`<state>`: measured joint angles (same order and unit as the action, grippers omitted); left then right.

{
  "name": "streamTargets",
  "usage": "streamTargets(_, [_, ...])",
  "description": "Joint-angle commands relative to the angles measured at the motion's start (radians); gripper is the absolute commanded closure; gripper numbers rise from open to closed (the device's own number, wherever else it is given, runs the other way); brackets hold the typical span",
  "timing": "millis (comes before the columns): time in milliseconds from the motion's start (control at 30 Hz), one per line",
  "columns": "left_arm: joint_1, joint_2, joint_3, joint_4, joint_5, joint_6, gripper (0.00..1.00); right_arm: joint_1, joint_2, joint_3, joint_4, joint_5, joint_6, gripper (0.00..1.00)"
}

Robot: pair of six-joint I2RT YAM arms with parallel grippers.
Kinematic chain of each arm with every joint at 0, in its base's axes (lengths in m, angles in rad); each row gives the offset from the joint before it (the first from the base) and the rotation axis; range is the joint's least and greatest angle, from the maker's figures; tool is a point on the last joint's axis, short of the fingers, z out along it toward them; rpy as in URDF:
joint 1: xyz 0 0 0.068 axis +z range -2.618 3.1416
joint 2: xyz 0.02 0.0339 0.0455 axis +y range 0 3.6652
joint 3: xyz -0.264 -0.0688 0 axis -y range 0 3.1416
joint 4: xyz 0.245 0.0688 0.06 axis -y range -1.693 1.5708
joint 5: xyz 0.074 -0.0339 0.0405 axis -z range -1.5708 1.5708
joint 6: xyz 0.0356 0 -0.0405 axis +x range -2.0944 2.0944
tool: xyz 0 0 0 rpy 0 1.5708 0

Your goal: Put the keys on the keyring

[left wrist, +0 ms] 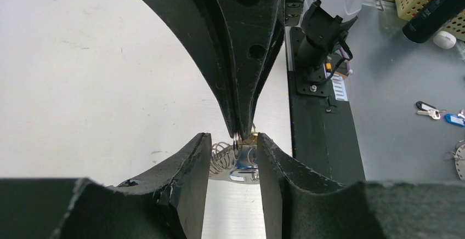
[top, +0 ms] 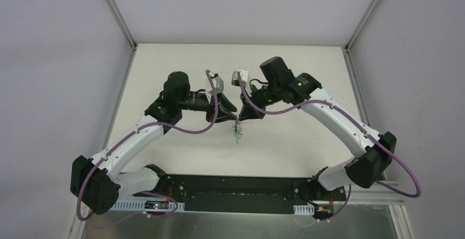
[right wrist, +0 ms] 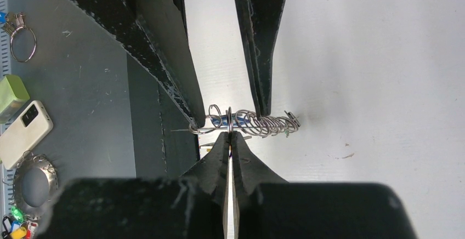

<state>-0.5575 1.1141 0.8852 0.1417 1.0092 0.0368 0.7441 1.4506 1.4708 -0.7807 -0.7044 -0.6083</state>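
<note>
Two robot arms meet above the middle of the white bench [top: 181, 74], their hands tip to tip over the keyring [right wrist: 274, 123], a coil of silver wire loops held clear of the surface. The right hand [right wrist: 230, 136] is clamped fully shut, pinching one loop of the coil between its fingertips. The left hand [right wrist: 228, 117], facing it, is partly open, its two fingers astride the coil. One tip sits at the coil's end loop and the other against loops farther along, with a few loops sticking out beyond it; whether those fingers press on the wire cannot be told. A green key [top: 237, 138] dangles below the joined hands in the overhead view, and what looks like a blue key [right wrist: 219, 121] shows among the loops close up. Off the bench, on a grey surface [left wrist: 395, 140] beside the arms' black base [left wrist: 323, 140], lie a black key [left wrist: 423, 106] and a blue-headed key [left wrist: 454, 119], well apart from the coil. The right wrist view also catches a second ring [right wrist: 22, 44], a white phone [right wrist: 24, 133] and a green box [right wrist: 11, 94] there.
</note>
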Motion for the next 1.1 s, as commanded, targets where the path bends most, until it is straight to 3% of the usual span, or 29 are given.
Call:
streamTargets(0, [-0.014,0.008,-0.005,0.03,0.002,0.008,0.63,0.006,-0.013,0.023,0.036,-0.035,0.015,1.0])
streamTargets(367, [-0.021,0.029,0.012,0.028,0.01,-0.005,0.77,0.006,-0.014,0.023,0.038,-0.034,0.015,1.0])
streamTargets(667, [-0.022,0.02,0.011,0.031,0.011,-0.012,1.0,0.005,-0.016,0.016,0.038,-0.027,0.013,1.0])
streamTargets(900, [-0.02,0.002,0.012,0.014,-0.006,-0.031,1.0,-0.003,-0.03,-0.006,0.055,-0.018,0.021,0.99])
streamTargets(1067, [-0.018,-0.015,0.016,0.04,0.004,-0.093,1.0,-0.056,-0.062,-0.058,0.109,-0.098,0.064,0.84])
